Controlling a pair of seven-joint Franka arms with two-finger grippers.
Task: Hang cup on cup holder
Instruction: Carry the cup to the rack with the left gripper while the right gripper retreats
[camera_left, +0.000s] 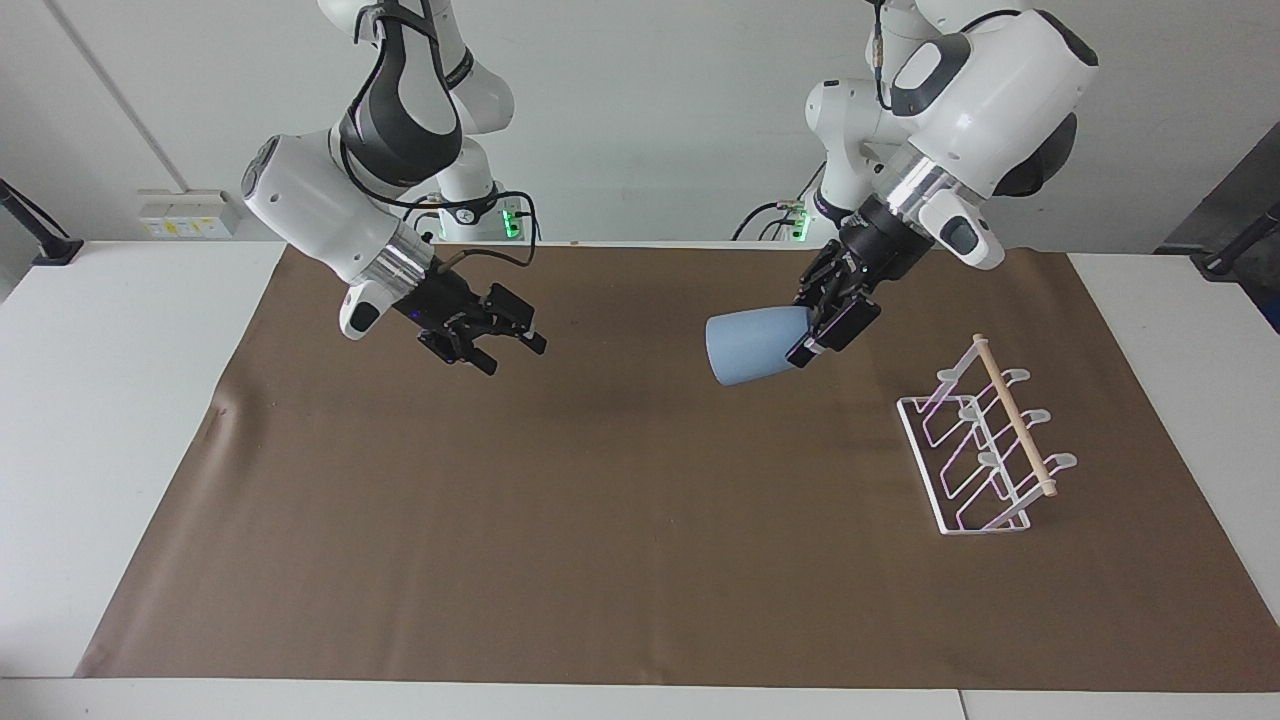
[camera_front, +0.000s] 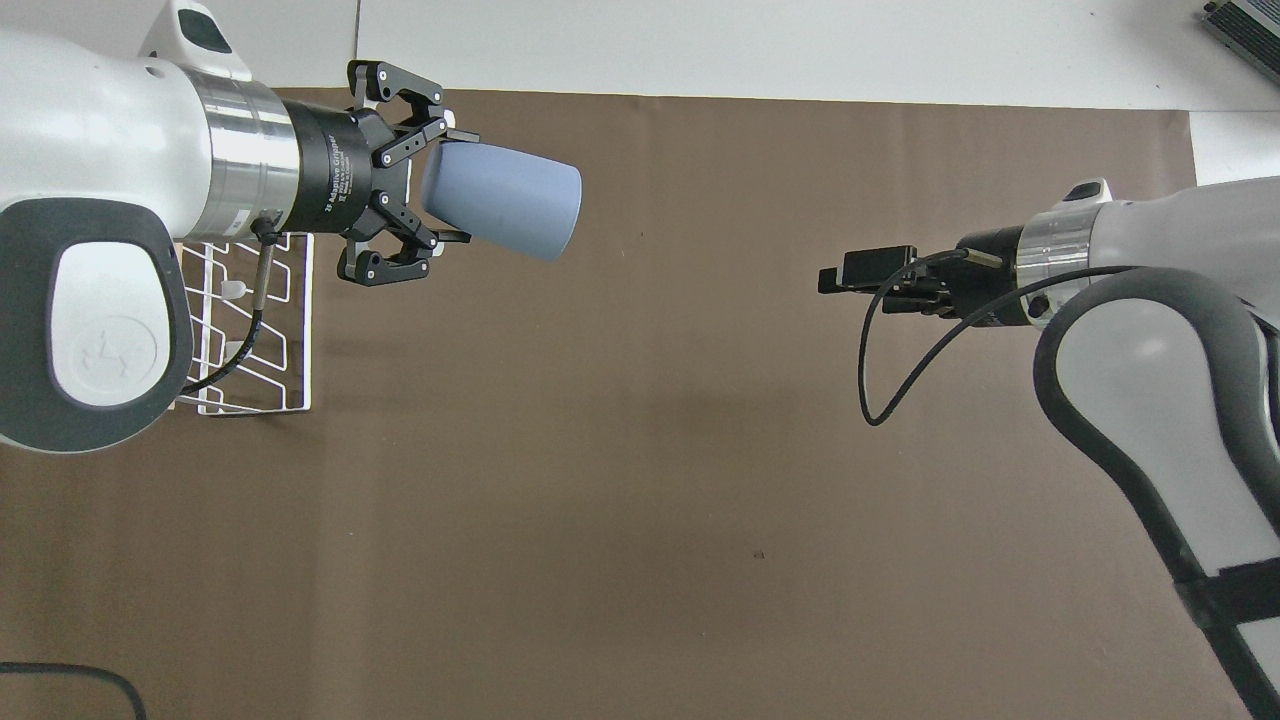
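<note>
I am seeing my right tool (camera_left: 510, 354) hanging with its fingers spread wide and gripping nothing, up over the brown paper mat (camera_left: 600, 520) covering the tabletop. My left tool (camera_left: 812, 340) is clamping the narrow base of the matte light-blue tapered cup (camera_left: 750, 345), tipped sideways in the air, near the white wire cup holder (camera_left: 985, 440) with its wooden rod.
</note>
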